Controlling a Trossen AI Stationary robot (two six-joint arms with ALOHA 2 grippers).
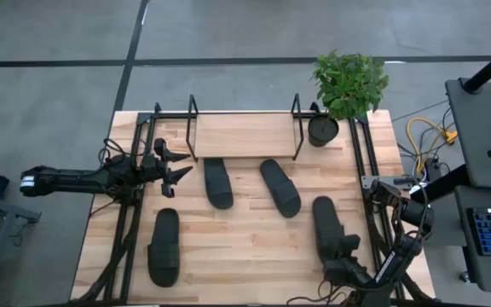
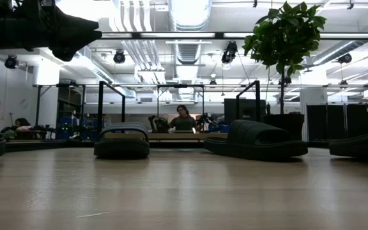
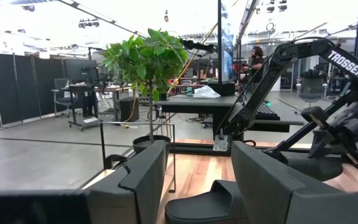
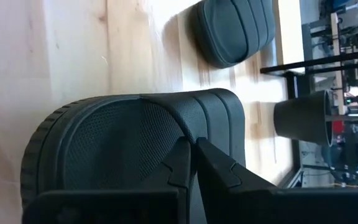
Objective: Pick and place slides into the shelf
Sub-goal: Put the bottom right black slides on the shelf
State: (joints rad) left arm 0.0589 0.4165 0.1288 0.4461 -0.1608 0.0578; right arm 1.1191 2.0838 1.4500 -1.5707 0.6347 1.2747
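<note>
Four black slides are on the wooden table: two near the shelf [image 1: 218, 182] [image 1: 280, 187], one at the near left [image 1: 164, 246], and one at the near right [image 1: 326, 220]. My right gripper [image 1: 341, 252] is shut on the near-right slide [image 4: 123, 149]. The shelf [image 1: 244, 135], a light board between black wire uprights, stands at the far edge. My left gripper [image 1: 176, 169] hovers open over the table's left side, touching nothing, and in its wrist view [image 3: 197, 180] a slide [image 3: 207, 202] lies beyond it. My right gripper pinches the edge of the slide's wide strap [image 4: 188, 134] between its two shut fingers [image 4: 219, 168], with the dotted footbed [image 4: 117, 146] beside them. It comes slanting down from the table's near side, along the slide. Whether the sole is off the table I cannot tell.
A plant in a black pot [image 1: 322, 130] stands at the shelf's right end. Black frame rails [image 1: 361, 162] run along the table's left and right sides. Bare wood lies between the slides [image 1: 245, 247].
</note>
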